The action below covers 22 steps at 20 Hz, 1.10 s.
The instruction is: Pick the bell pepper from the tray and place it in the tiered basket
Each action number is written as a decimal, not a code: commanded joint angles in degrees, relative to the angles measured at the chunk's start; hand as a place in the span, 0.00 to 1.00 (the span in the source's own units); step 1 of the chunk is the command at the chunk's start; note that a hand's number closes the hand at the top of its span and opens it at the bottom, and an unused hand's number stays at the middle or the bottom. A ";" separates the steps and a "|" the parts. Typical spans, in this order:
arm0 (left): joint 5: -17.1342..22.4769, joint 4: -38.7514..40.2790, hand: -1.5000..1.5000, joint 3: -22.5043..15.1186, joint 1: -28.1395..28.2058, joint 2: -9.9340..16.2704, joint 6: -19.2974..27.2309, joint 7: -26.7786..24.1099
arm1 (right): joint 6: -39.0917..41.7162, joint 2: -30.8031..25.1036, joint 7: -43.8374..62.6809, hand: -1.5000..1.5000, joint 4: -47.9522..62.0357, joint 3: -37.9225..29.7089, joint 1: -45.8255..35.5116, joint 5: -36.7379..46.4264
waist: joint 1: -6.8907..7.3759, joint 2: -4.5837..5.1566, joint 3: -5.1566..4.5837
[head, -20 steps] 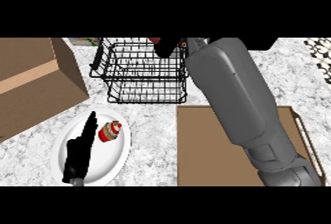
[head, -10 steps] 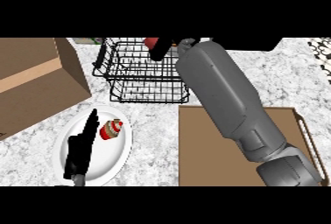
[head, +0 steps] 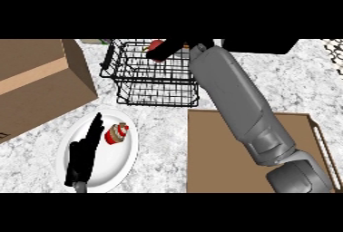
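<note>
A red bell pepper (head: 155,44) is held above the back of the black wire tiered basket (head: 144,86), over its top tier. My right hand (head: 171,49) is shut on the pepper, and its dark fingers cover the pepper's right side. The grey right forearm reaches up across the view from the lower right. It crosses the brown tray (head: 214,158), which has nothing on the part I can see. My left hand (head: 83,156) rests open at the lower left, fingers straight, over the white plate (head: 120,165).
A red-and-white cupcake (head: 116,133) sits on the plate just right of my left hand. A large cardboard box (head: 36,86) fills the left side, close to the basket. Bare marble counter lies between the basket, plate and tray.
My right forearm has swung slightly left and the hand with the pepper has stayed over the basket's top. The left hand has not moved.
</note>
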 commanded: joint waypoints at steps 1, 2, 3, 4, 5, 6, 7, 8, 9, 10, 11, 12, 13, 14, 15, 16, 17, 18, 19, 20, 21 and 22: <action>-0.50 -1.72 0.50 -1.29 3.15 -0.06 -0.51 -1.52 | -5.09 0.01 -7.85 0.00 1.79 -1.99 2.05 -8.20 | 0.78 0.18 0.01; -0.85 2.52 0.50 -0.82 0.59 -1.31 0.49 -0.90 | -3.19 0.01 -3.51 0.00 -0.65 -1.57 -1.79 -10.73 | -0.77 -0.21 -0.03; -1.49 2.07 0.50 0.01 -1.97 -2.00 2.68 1.18 | -4.26 0.01 -4.90 0.00 0.08 -3.75 -2.32 -10.15 | -1.42 -0.17 -0.01; -2.16 -1.80 0.50 -1.76 1.58 -2.08 2.78 1.42 | -6.59 0.01 -9.19 0.00 -0.42 -5.12 -0.36 -8.57 | -1.58 -0.29 0.03; -0.16 2.76 0.50 1.59 -1.36 -0.18 0.77 0.15 | -7.73 -0.05 -8.80 0.00 0.54 -6.17 -1.52 -7.67 | -2.19 -0.19 -0.02; -0.22 1.09 0.50 0.77 1.94 -0.24 0.60 -1.77 | -13.21 0.01 -10.48 0.00 0.00 -5.20 -1.07 -8.68 | -1.14 -0.19 -0.03; 0.07 0.04 0.50 1.39 1.98 0.31 0.71 -0.58 | -13.94 -1.91 -8.27 0.00 -2.81 -6.85 -0.53 -7.09 | -2.80 -0.69 0.00; 0.24 -0.94 0.50 1.45 2.35 1.13 0.08 1.26 | -15.10 -2.46 -7.82 0.00 -1.86 -7.92 -1.49 -7.29 | -2.47 -0.57 0.01; 0.72 -1.28 0.50 1.19 4.81 1.03 -0.70 -2.26 | -13.77 -6.29 -6.91 0.00 -3.04 -9.05 -1.15 -7.77 | -2.84 -0.76 0.00; -0.33 -1.36 0.50 0.69 3.68 -0.08 1.02 -0.58 | -17.49 -5.44 -4.30 0.00 -3.44 -8.31 -1.16 -6.14 | -3.35 -0.91 -0.01; 0.65 -1.76 0.50 2.56 2.24 0.90 1.05 1.19 | -17.68 -7.58 -3.58 0.00 -3.46 -9.09 -1.00 -6.07 | -3.49 -0.88 0.00; 0.28 -1.75 0.50 1.75 2.12 -0.42 1.90 2.11 | -16.19 -9.42 -2.89 0.00 -4.98 -9.95 1.13 -7.10 | -4.12 -1.01 0.02; 1.15 -0.47 0.50 2.40 2.50 0.43 0.30 0.35 | -14.85 -11.40 -1.97 0.00 -6.48 -10.45 2.47 -7.62 | -4.48 -1.07 0.00; -0.57 -1.57 0.50 0.84 5.01 -0.97 2.28 -0.76 | -12.71 -13.84 -3.35 0.00 -7.83 -11.38 5.89 -8.68 | -4.67 -1.17 0.04; -0.43 0.36 0.50 2.17 3.89 -0.16 2.08 -1.97 | -10.79 -15.92 -1.87 0.00 -9.45 -12.31 5.48 -9.73 | -4.71 -1.10 0.01; 0.08 -2.21 0.50 2.27 4.25 0.66 1.51 0.51 | -10.09 -17.52 0.24 0.00 -11.25 -12.56 6.68 -9.95 | -4.86 -1.28 0.03; 0.97 1.01 0.50 3.17 2.74 0.45 0.72 -0.60 | -8.48 -18.24 0.72 0.00 -14.38 -12.30 9.67 -10.53 | -5.50 -1.32 0.00; -0.29 -1.24 0.50 2.31 4.15 -0.18 2.34 -0.83 | -8.00 -19.36 -0.46 0.00 -17.10 -13.44 12.89 -11.78 | -5.59 -1.44 0.04; 0.05 -0.08 0.50 2.74 2.76 -0.02 1.95 -0.03 | -2.50 -24.19 -1.24 0.00 -15.44 -15.91 12.75 -14.14 | -5.22 -1.07 0.05; -0.04 -1.27 0.50 1.98 4.68 -0.21 1.74 -0.40 | -0.09 -25.76 -2.03 0.00 -18.52 -17.22 15.64 -16.21 | -5.66 -1.31 0.07; 1.71 -2.71 0.50 3.03 4.55 1.05 -0.08 1.07 | 1.64 -27.33 1.22 0.00 -20.76 -16.55 17.02 -15.99 | -5.47 -1.39 0.04; -0.07 0.42 0.50 2.69 3.71 -0.52 2.16 -1.61 | 2.29 -28.91 1.60 0.00 -22.89 -17.74 19.12 -16.98 | -5.88 -1.34 0.01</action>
